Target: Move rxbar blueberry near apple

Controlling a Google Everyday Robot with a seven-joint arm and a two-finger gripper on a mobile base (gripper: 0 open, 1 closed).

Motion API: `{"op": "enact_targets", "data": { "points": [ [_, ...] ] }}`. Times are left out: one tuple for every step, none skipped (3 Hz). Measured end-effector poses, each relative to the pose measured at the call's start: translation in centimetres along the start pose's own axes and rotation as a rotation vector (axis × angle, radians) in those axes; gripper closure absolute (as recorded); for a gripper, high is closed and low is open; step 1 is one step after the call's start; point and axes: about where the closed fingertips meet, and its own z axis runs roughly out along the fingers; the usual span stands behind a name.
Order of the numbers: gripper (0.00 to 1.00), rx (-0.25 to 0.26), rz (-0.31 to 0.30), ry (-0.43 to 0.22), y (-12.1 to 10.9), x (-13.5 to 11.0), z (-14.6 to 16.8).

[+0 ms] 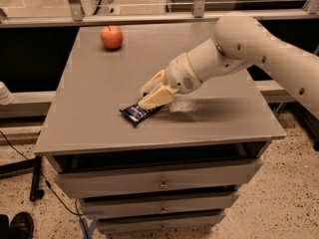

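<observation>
The rxbar blueberry (132,113), a flat dark navy wrapper with white print, lies on the grey table (89,83) near its front middle. My gripper (153,92) reaches down from the right, and its cream fingers (158,98) close over the bar's right end, which they hide. The bar's left end rests on the tabletop. The apple (111,37), small, round and red-orange with a short stem, stands at the table's far left corner, well apart from the bar and the gripper.
The table is a cabinet with drawers (159,183) below its front edge. A metal rail and posts (149,16) run behind the far edge. My white arm (259,49) spans the table's right side. A shoe (20,225) is on the floor at lower left.
</observation>
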Motion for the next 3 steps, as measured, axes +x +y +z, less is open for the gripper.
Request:
{"op": "enact_targets", "data": {
  "points": [
    [1.0, 0.083, 0.011, 0.007, -2.1, 0.4, -3.7],
    [1.0, 0.185, 0.013, 0.012, -4.5, 0.5, -8.5],
    [1.0, 0.256, 0.017, 0.015, -6.2, 0.3, -12.1]
  ]
}}
